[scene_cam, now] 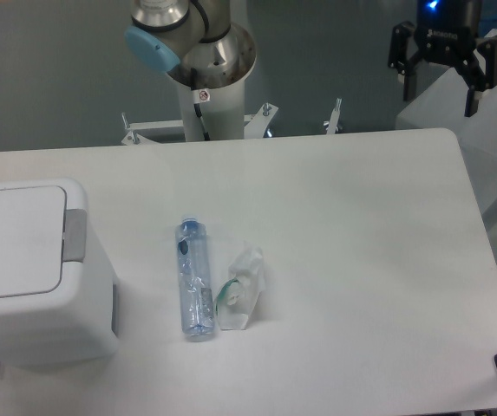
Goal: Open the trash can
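Nothing of the job looked done. The bin [35, 277] sat at the table's [361, 243] left edge with its lid [14, 241] down flat and the grey tab [75, 235] untouched. The gripper [443, 65] hung far off at the upper right, beyond the table's far corner, fingers spread and holding nothing. A bottle [194, 279] and a crumpled wrapper [243, 288] lay mid-table. The whole approach and press remained.
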`<state>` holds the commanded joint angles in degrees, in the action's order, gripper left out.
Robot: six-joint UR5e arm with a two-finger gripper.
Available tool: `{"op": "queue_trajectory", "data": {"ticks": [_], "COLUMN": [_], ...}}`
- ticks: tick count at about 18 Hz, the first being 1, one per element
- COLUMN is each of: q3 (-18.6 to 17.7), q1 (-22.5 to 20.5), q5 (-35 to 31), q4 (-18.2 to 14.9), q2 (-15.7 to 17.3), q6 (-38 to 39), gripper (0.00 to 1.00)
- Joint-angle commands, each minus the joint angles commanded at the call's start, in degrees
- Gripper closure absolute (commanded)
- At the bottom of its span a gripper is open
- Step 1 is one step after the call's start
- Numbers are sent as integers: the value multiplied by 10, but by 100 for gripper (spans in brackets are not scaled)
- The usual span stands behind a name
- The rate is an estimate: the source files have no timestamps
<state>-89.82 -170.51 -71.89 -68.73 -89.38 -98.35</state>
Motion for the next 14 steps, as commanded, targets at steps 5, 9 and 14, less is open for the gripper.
{"op": "queue_trajectory", "data": {"ticks": [5,9,14], "q3": [-1,-1,1], "q1": [0,17,68], "q5": [0,4,3], "q4": [-1,0,11], "q2": [1,4,5], "q6": [2,86,194], "gripper": [0,0,0]}}
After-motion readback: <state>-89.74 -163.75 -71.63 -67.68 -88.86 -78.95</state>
